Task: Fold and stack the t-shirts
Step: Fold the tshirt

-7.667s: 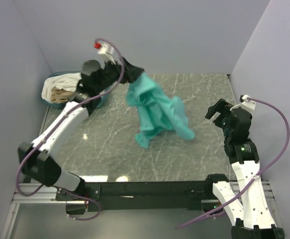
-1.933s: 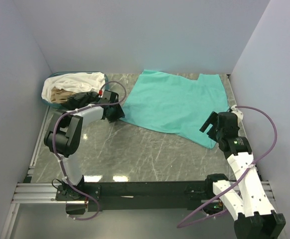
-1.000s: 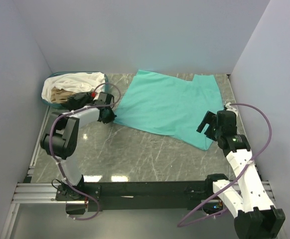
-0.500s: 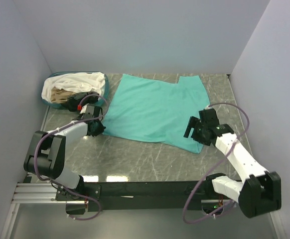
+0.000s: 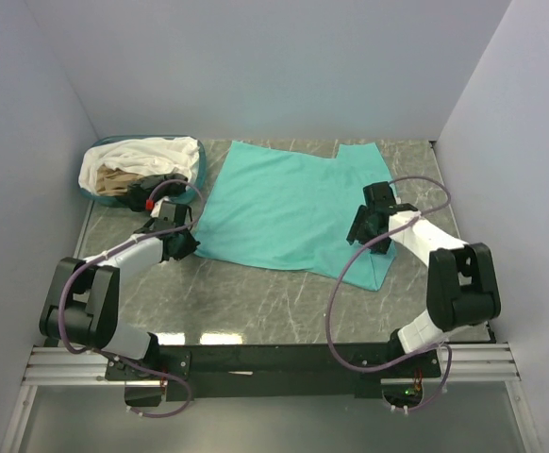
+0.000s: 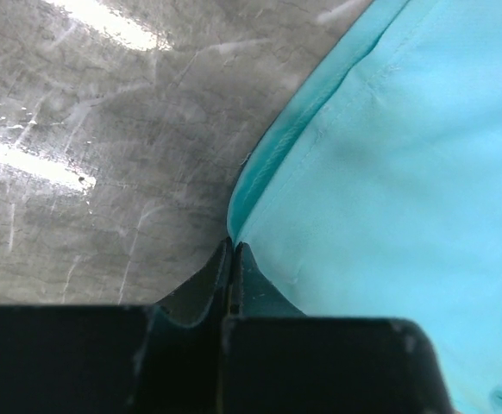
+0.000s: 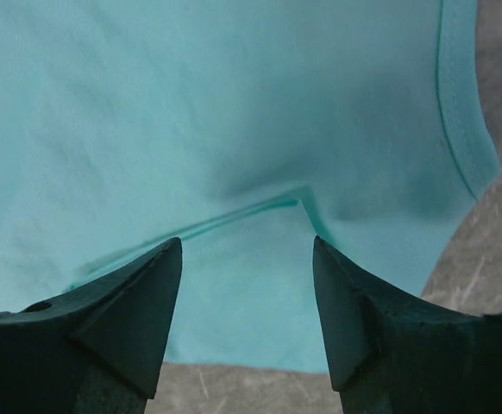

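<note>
A teal-green t-shirt lies spread flat on the marble table. My left gripper is at the shirt's near-left corner, and in the left wrist view it is shut on the hem corner. My right gripper hovers low over the shirt's right part. In the right wrist view it stands open, its fingers either side of a folded seam, gripping nothing. More t-shirts, white and beige, are heaped in the basket.
The oval teal-rimmed basket sits at the back left, just behind my left arm. Grey walls close in the table on the left, back and right. Bare marble runs along the near side in front of the shirt.
The shirt went from hanging crumpled in my left gripper to lying flat, then slid left with that gripper. My right gripper moved in over the shirt's right part and its jaws narrowed somewhat.
</note>
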Available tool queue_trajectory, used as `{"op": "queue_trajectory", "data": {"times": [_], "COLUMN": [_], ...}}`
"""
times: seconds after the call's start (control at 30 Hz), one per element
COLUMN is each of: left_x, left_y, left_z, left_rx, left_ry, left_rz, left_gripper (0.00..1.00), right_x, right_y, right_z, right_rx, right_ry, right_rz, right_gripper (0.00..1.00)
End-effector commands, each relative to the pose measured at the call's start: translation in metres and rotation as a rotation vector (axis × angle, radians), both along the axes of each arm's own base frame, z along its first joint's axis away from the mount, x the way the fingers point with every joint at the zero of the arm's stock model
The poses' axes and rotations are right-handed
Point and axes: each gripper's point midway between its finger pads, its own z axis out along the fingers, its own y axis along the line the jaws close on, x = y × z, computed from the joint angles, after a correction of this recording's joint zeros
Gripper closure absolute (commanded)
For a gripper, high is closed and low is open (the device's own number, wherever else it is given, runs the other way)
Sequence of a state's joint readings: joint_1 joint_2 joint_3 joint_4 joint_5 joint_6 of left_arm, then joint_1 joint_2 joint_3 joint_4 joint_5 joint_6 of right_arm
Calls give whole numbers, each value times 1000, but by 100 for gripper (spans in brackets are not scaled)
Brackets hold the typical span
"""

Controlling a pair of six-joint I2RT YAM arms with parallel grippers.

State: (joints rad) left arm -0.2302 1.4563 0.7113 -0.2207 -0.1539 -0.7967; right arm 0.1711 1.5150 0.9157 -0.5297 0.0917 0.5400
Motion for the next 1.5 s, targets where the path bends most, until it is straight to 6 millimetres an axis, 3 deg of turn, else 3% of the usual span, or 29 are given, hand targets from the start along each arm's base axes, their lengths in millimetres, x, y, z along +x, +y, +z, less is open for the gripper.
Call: {"op": "queue_trajectory", "data": {"times": [0.0, 0.5, 0.7, 0.73, 0.8, 0.93, 1.0, 1.2, 1.47], "left_x": [9, 9, 11, 12, 12, 12, 12, 12, 10], "left_y": [-7, -6, -5, -5, -5, -5, -7, -7, -14], "left_z": [14, 9, 11, 12, 12, 11, 12, 20, 58], "left_rx": [-19, -8, -3, -3, -1, -4, -10, -18, -75], "left_ry": [-61, -43, -47, -50, -51, -49, -52, -72, -167], "left_rz": [-36, -38, -35, -37, -37, -38, -40, -44, -52], "left_gripper": [99, 99, 99, 99, 99, 99, 99, 99, 99], "right_x": [25, 28, 21, 20, 19, 16, 13, 14, 4], "right_y": [-5, -23, -12, -10, -10, -11, -12, -16, -26], "right_z": [2, -18, -19, -17, -15, -12, -11, 8, 65], "right_rx": [-34, -131, -69, -57, -53, -62, -61, -71, -82], "right_ry": [-39, -11, -14, -18, -22, -27, -25, -105, -300], "right_rz": [-28, -63, -35, -30, -22, -22, -23, -22, -43], "right_gripper": [32, 48, 66, 74, 79, 100, 100, 100, 100]}}
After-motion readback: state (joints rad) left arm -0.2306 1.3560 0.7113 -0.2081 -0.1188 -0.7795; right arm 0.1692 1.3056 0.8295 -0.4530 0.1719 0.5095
